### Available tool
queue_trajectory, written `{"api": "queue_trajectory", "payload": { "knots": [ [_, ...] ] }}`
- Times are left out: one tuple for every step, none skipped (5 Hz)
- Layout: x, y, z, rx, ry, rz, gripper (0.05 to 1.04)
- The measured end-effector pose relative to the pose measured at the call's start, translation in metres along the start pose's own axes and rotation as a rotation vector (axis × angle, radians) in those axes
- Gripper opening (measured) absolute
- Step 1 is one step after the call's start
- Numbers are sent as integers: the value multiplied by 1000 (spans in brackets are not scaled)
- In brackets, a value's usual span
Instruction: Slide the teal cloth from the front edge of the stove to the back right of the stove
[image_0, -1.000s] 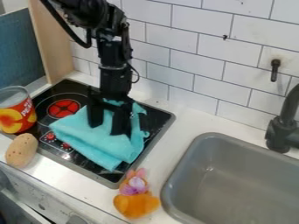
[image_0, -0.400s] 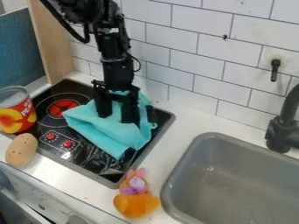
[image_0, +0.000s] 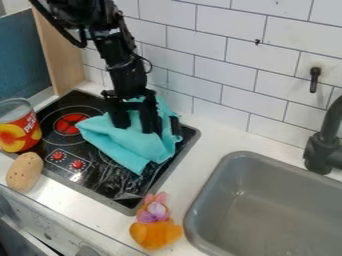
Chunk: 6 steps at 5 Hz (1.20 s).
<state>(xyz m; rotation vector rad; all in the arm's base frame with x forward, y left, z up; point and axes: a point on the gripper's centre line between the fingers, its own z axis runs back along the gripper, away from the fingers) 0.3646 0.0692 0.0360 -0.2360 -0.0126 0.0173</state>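
The black jaws stand spread apart on the turquoise cloth, which extends from them mostly toward the stovetop's front edge.

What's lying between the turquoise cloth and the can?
Between the cloth and the can, the camera view shows only the black stovetop and its red burner marking.

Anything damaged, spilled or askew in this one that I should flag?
Two marks on the tiled wall stand out: a small dark spot, perhaps a chip, and brownish discolouration around the black peg. The turquoise cloth lies rumpled across the stovetop at the end effector, normal for fabric. No spill visible.
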Motion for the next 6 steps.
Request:
{"api": "queue_trajectory", "payload": {
  "knots": [
    [-7, 0, 2, 4, -19, 4, 1000],
    [-25, -2, 7, -10, 10, -1, 1001],
    [-42, -13, 18, -26, 4, -21, 1000],
    [-54, -20, 40, -2, -33, -44, 1000],
    [-67, -25, 59, 62, -7, -91, 1000],
    [-81, -43, 73, 161, 73, -168, 1000]
  ]
}}
